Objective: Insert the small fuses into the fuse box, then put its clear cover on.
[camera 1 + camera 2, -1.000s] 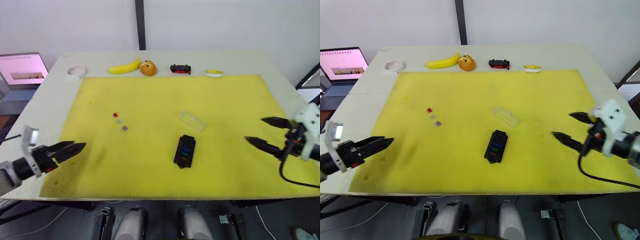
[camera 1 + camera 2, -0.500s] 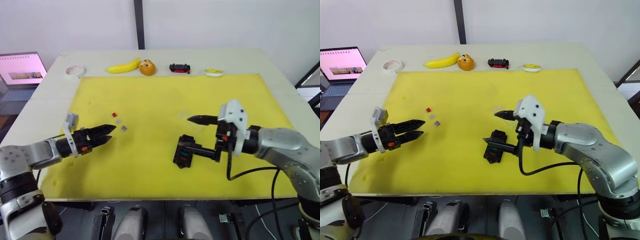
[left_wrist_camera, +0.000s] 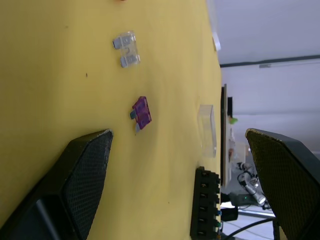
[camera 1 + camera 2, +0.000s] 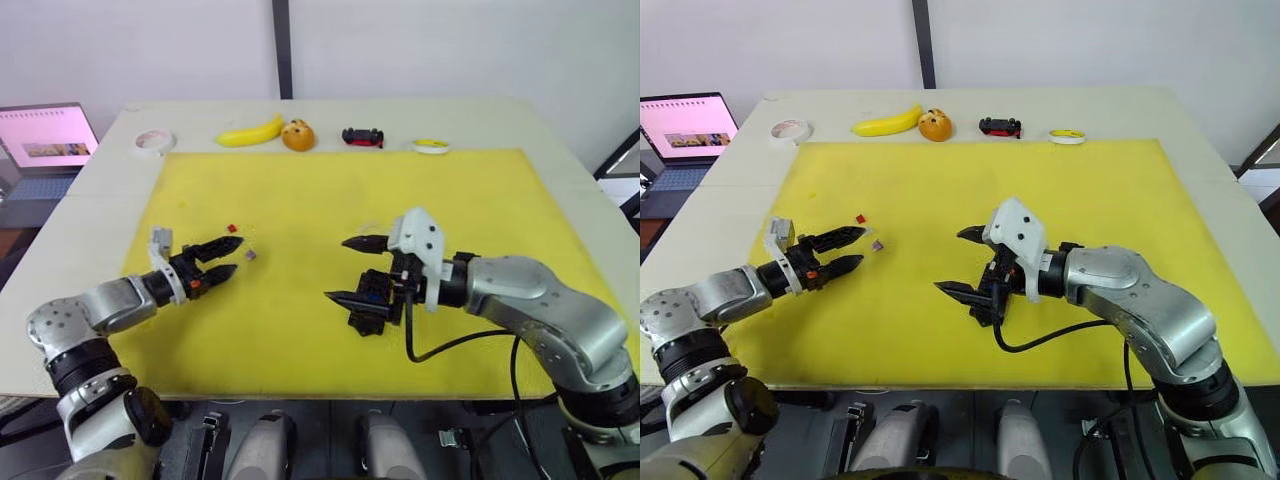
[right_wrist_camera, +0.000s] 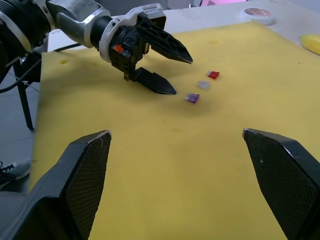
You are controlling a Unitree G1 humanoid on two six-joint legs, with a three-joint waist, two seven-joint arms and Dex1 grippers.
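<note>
Black fuse box (image 4: 372,301) already holds some coloured fuses, yet red (image 4: 861,217), grey (image 3: 125,50) and purple (image 3: 141,112) ones lie loose well left of it by the open left gripper (image 4: 223,259), the clear cover (image 3: 207,129) sits just behind it, and the right gripper (image 4: 355,270) spreads empty over it.

You see a matt yellow mat (image 4: 480,190), foam-like, finely grained. Fuse box (image 3: 205,210): black moulded plastic, slight sheen. Clear cover (image 3: 207,130): transparent plastic. Purple fuse (image 3: 141,112) and grey fuse (image 3: 126,49): translucent plastic. Gripper fingers (image 5: 82,175): black, cross-hatched texture.
</note>
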